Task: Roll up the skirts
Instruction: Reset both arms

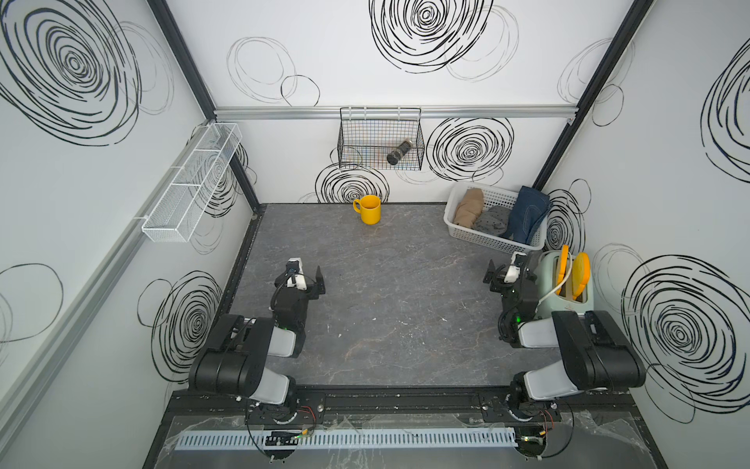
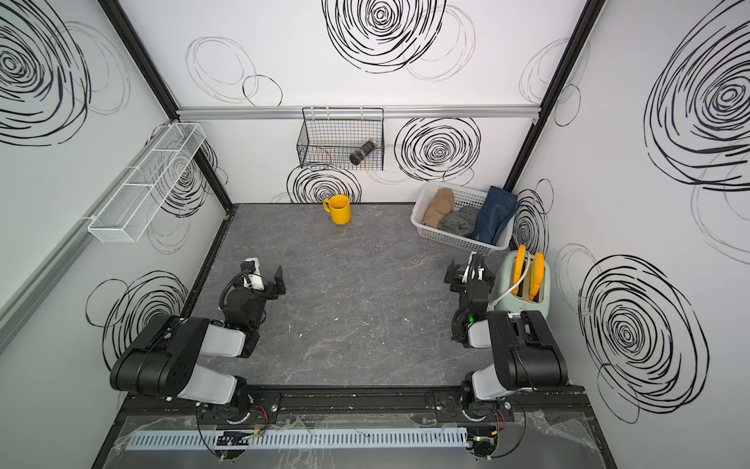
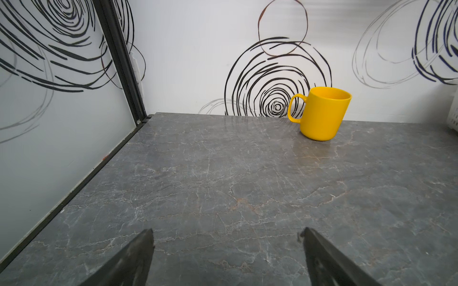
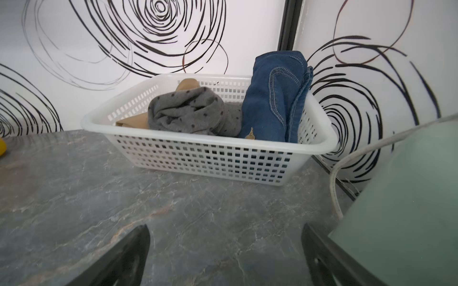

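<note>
Right wrist: denim skirt (image 4: 272, 99) in basket (image 4: 198, 158), tan tag (image 4: 250, 134) perhaps its label

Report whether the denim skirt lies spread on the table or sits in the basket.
In, not spread: the denim skirt stands bundled inside the white basket, poking above its rim.

1. A robot test cell in a lab, dressed as a corner of a home. The left arm (image 1: 239, 357) and right arm (image 1: 588, 353) are bolted to a black base rail (image 1: 406, 400) at the edge of a grey marble-look tabletop (image 1: 385, 292).
2. White wall panels (image 1: 345, 61) printed with black scribbled spirals, framed by a black post (image 1: 182, 57) and an aluminium rail (image 1: 284, 112), close it in on 3 sides.
3. Household props: a yellow mug (image 1: 369, 209), a toaster (image 1: 546, 270), a white plastic basket (image 1: 493, 239) holding 3 skirts (image 1: 493, 219), a black wire basket (image 1: 357, 138) and a white mesh rack (image 1: 190, 182) hung on the walls.
</note>
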`<act>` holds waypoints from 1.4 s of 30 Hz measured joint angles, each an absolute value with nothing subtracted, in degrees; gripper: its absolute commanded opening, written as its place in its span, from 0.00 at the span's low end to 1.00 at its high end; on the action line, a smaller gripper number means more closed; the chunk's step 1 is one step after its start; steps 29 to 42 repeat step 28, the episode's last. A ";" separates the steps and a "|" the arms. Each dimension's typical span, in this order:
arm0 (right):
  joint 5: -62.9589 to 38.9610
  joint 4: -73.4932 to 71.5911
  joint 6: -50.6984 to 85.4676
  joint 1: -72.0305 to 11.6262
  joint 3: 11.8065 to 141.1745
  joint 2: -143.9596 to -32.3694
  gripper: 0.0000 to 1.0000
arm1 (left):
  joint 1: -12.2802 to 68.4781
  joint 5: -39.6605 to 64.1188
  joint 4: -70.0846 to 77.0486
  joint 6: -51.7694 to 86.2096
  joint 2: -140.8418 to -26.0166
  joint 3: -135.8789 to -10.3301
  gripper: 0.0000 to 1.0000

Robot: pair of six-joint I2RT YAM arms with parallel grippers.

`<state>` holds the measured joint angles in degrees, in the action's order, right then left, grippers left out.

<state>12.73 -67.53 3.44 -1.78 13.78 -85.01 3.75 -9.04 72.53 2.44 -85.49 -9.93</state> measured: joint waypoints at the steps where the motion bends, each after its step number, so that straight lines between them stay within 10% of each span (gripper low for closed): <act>1: 12.27 -67.31 3.84 -1.54 13.85 -84.99 0.98 | 4.14 -9.50 72.71 2.26 -85.49 -9.93 0.96; 42: 11.07 -64.49 5.15 -1.76 13.80 -84.99 0.98 | 3.42 -9.04 74.46 1.48 -85.49 -10.09 0.96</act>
